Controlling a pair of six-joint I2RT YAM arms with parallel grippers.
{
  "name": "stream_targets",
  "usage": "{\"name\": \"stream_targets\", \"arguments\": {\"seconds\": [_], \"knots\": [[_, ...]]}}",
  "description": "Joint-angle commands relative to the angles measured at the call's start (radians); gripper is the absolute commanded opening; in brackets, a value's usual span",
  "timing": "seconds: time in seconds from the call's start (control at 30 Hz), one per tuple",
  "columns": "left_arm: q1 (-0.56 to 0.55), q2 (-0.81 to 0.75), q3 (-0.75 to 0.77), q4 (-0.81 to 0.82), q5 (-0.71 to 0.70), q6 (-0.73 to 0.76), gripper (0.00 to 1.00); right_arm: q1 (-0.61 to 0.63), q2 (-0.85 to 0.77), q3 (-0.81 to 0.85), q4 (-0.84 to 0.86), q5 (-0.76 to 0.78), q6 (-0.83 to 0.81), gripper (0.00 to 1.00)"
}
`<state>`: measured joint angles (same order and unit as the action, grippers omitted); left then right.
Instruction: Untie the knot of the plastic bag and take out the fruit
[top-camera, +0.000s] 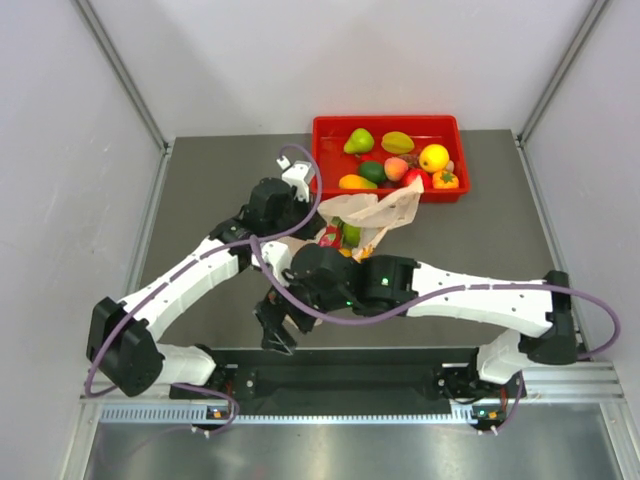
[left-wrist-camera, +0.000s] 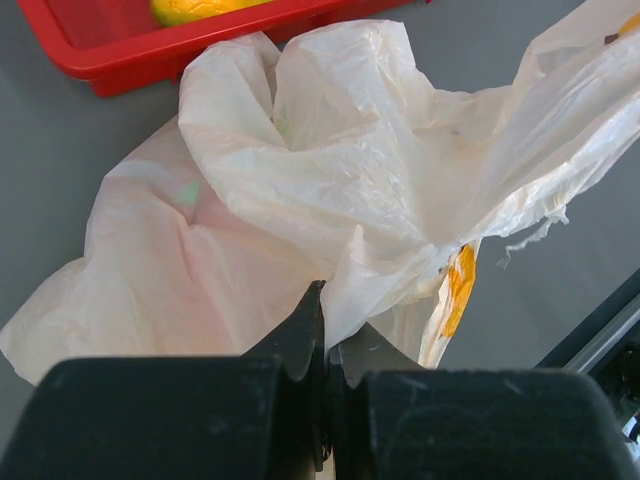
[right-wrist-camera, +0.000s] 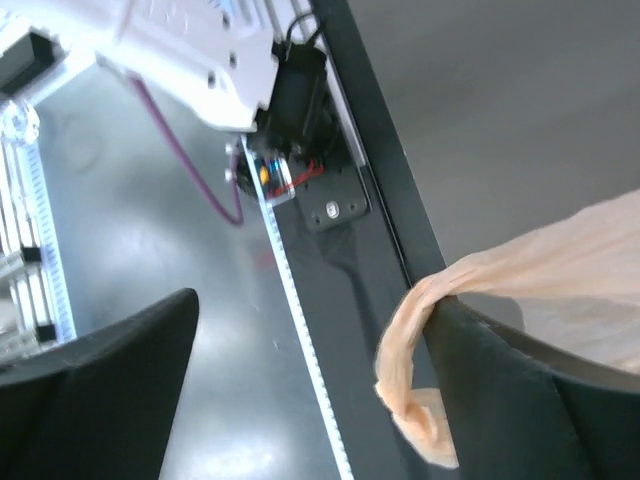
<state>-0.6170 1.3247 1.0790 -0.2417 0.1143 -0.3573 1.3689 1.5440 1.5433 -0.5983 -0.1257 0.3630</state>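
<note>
The pale peach plastic bag lies crumpled just in front of the red tray, its mouth loose. Red and green fruit show at its near side. My left gripper is shut on a fold of the bag; the left wrist view shows its jaws pinching the film. My right gripper is open near the table's front edge. In the right wrist view a twisted handle strip hangs over its right finger. No tied knot shows in any view.
The red tray at the back holds several toy fruits, green, yellow, orange and red. Its corner shows in the left wrist view. The right arm crosses the table's front. The black mounting rail lies under the right gripper.
</note>
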Motion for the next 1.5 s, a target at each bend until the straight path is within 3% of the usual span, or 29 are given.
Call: {"name": "stream_targets", "arguments": {"seconds": [0.0,0.2,0.37,0.5,0.73,0.97,1.2,1.33,1.47], "knots": [[0.011,-0.051,-0.027,0.119,-0.004,-0.012,0.0,0.024,-0.167,-0.054,0.078,0.05,0.033,0.97],[0.02,-0.111,-0.057,0.133,-0.094,-0.017,0.0,-0.022,-0.402,-0.201,0.061,0.404,0.112,1.0],[0.022,-0.148,-0.07,0.133,-0.157,-0.009,0.0,-0.129,-0.49,-0.282,0.066,0.506,0.132,0.99],[0.026,-0.151,-0.071,0.125,-0.185,-0.017,0.0,-0.185,-0.412,-0.31,0.068,0.492,0.114,1.0],[0.043,-0.159,-0.083,0.125,-0.205,-0.045,0.0,-0.208,-0.233,-0.331,0.224,0.58,0.117,0.98],[0.076,-0.193,-0.12,0.125,-0.194,-0.078,0.0,-0.274,-0.087,-0.376,0.36,0.63,0.201,0.76],[0.092,-0.228,-0.182,0.13,-0.191,-0.114,0.0,-0.355,0.065,-0.356,0.413,0.523,0.22,0.7],[0.109,-0.24,-0.217,0.136,-0.193,-0.124,0.0,-0.361,0.139,-0.333,0.445,0.485,0.237,0.76],[0.137,-0.248,-0.254,0.134,-0.203,-0.112,0.0,-0.361,0.223,-0.25,0.399,0.534,0.258,0.99]]}}
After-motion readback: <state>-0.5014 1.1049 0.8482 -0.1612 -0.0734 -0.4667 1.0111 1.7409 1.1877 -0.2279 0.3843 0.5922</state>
